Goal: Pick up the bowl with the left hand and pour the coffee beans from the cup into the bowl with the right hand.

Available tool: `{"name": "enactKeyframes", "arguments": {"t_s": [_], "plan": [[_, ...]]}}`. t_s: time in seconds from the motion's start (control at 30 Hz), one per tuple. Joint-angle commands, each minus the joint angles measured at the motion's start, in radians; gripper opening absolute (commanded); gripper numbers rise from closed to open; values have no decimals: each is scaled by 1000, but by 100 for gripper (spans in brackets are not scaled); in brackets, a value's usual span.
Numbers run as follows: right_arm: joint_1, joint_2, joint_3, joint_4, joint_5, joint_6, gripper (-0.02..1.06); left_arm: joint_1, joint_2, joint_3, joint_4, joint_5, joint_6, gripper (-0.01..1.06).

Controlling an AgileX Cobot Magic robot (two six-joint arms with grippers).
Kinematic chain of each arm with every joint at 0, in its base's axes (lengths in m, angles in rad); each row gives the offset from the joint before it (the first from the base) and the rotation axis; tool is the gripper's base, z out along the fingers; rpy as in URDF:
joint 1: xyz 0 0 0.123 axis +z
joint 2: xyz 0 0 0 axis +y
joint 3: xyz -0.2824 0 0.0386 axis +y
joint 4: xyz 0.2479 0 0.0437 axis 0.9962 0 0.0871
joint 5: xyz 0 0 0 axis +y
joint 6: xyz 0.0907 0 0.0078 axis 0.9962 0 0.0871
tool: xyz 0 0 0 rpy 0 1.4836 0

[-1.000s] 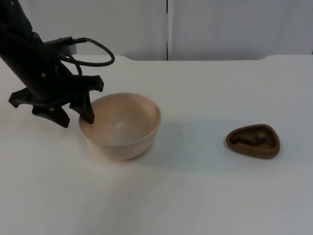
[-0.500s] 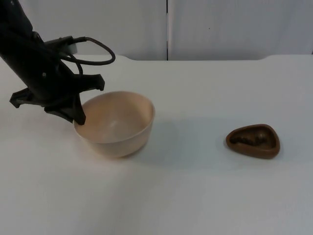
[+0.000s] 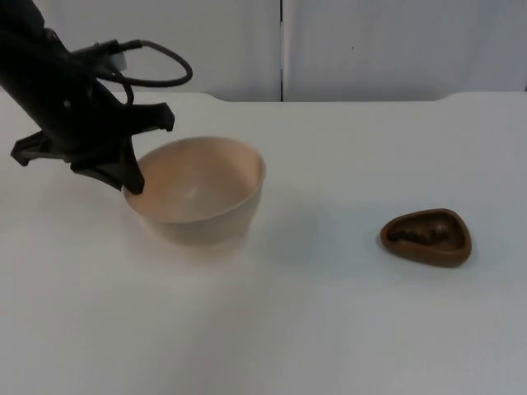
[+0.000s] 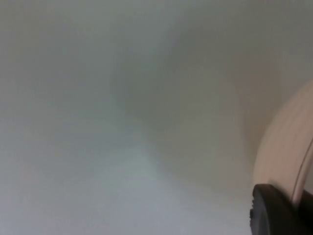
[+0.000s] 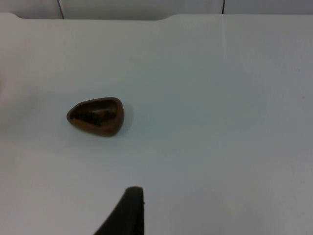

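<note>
I am working the first step of the task: getting the bowl into the left hand. In the top view, the left gripper has its fingers clamped on the bowl's near-left rim, one finger reaching down inside the wall. The bowl is cream-coloured, tilted a little, and I judge it is just off the white table, since a soft shadow sits under it. In the left wrist view, a black fingertip sits against the pale curve of the bowl's wall.

The cup is a small brown dish with dark coffee beans inside. It rests on the table well apart from the bowl, toward the right side. In the right wrist view I see the same cup some way ahead of that arm's fingertip. The right gripper waits above the table; I cannot tell how its fingers stand.

My next move, as I judge it, is to steady the bowl in the air, then bring the right gripper down to the cup. That grasp needs care, because the cup is low and shallow and the beans could spill.
</note>
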Motion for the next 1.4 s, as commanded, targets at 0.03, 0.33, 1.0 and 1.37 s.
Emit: {"name": "enactKeyframes", "arguments": {"t_s": [0.03, 0.33, 1.0, 1.37], "plan": [[-7, -4, 1, -2, -5, 0, 105, -4, -63, -3, -17, 36, -13, 0], [-7, -4, 1, -2, -5, 0, 105, -4, -144, -3, 29, 122, -13, 0], [-7, -4, 1, -2, -5, 0, 105, -308, -162, -3, 196, 137, -99, 0], [-7, -4, 1, -2, -5, 0, 105, -340, -163, -3, 246, 137, -107, 0]]}}
